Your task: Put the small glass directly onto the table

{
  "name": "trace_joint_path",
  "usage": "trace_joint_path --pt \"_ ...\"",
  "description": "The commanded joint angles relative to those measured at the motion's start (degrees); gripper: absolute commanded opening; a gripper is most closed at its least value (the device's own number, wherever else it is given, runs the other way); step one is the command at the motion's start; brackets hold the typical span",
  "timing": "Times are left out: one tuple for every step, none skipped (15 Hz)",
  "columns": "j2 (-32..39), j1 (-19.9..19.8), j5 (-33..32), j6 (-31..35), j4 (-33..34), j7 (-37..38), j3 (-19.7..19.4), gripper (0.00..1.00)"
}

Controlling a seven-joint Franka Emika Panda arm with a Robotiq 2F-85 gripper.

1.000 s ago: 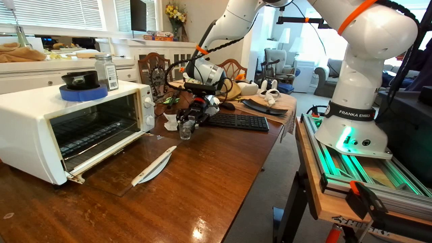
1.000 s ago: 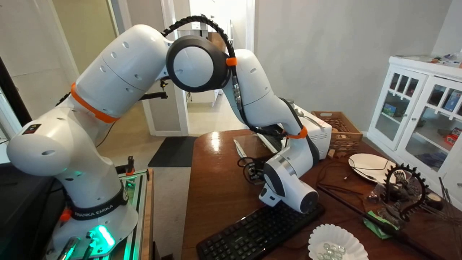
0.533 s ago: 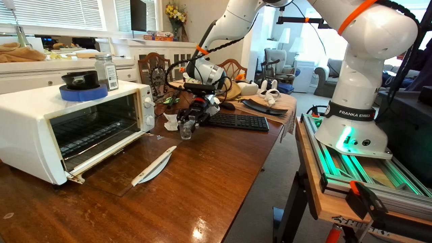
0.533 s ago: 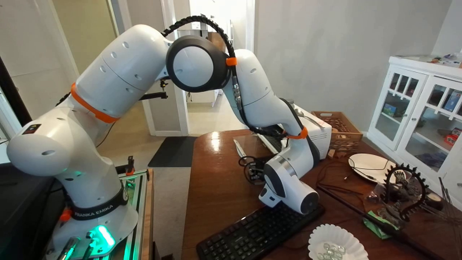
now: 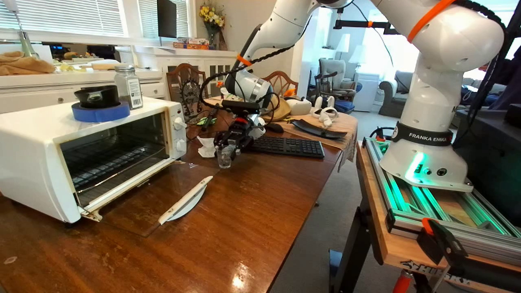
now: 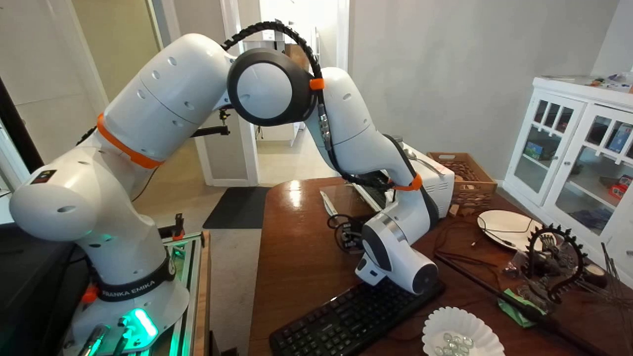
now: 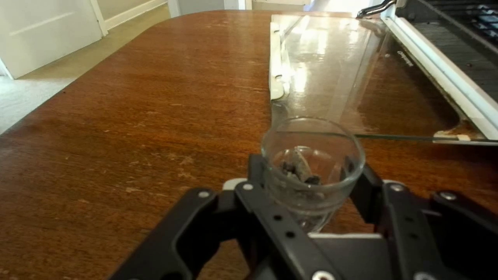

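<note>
Over on the left in an exterior view sits a white toaster oven (image 5: 32, 167) on a glossy reddish-brown table (image 5: 252, 211), and on top it's got a blue ring (image 5: 101, 114) that looks like tape, a black bowl-ish thing (image 5: 99, 96) stacked on that, then a glass jar (image 5: 123, 85). The jar has a white label (image 5: 134, 89) with a barcode (image 5: 137, 100), but the print's way too small for me to read. Oven's glass door (image 5: 154, 199) is folded down over the table; the wrist view shows a bit of pale lettering (image 7: 405, 58) on it near the oven, too blurry to make out.

Keep going right: a crumpled white napkin (image 5: 206, 147), then the small glass (image 5: 224, 159), roughly upright, near the corner of that door. The gripper (image 7: 312, 181) has it pinched, one finger on either side. Whether its base touches the table, honestly can't tell. Some dark and pale bits (image 7: 299, 169) show in or through the glass, can't say which.

Next over is a black keyboard (image 5: 287, 146), then a white VR headset (image 5: 300, 106) and white controllers (image 5: 325, 116) on a peach cloth (image 5: 350, 124). Far right, the robot's base (image 5: 435, 158) wears a black band (image 5: 427, 135) reading FRANKA EMIKA, legible in both exterior views. The wooden bench (image 5: 397, 249) under it says what looks like HUSKY along its edge, partly blocked by a clamp (image 5: 452, 246).
</note>
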Motion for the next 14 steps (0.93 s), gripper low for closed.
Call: trace_joint_path --pt "-0.4 0.9 1.8 1.9 -0.6 0.4 -0.6 0.31" --pt "-0.4 0.9 1.8 2.2 -0.6 0.4 -0.5 0.31" --pt "-0.4 0.9 1.8 2.5 -0.5 0.5 -0.5 0.31" --pt "-0.4 0.9 1.8 2.7 -0.5 0.5 -0.5 0.31" --pt "-0.4 0.9 1.8 2.8 -0.5 0.5 -0.4 0.31" --pt "-0.4 0.8 1.9 2.8 -0.5 0.5 -0.4 0.31" --pt "-0.4 0.8 1.9 2.8 -0.5 0.5 -0.3 0.31" --pt "-0.4 0.9 1.9 2.8 -0.4 0.5 -0.3 0.51" --pt "-0.3 0.8 1.8 2.7 -0.2 0.6 -0.3 0.68" --pt "-0.3 0.9 1.8 2.7 -0.3 0.7 -0.3 0.81" --pt "-0.3 0.9 1.9 2.7 -0.3 0.7 -0.3 0.88" --pt "-0.4 0.9 2.0 2.7 -0.3 0.7 -0.3 0.95" --pt "-0.5 0.9 2.2 2.8 -0.5 0.7 -0.3 0.99" --pt "-0.4 0.9 2.2 2.7 -0.3 0.8 -0.3 1.0"
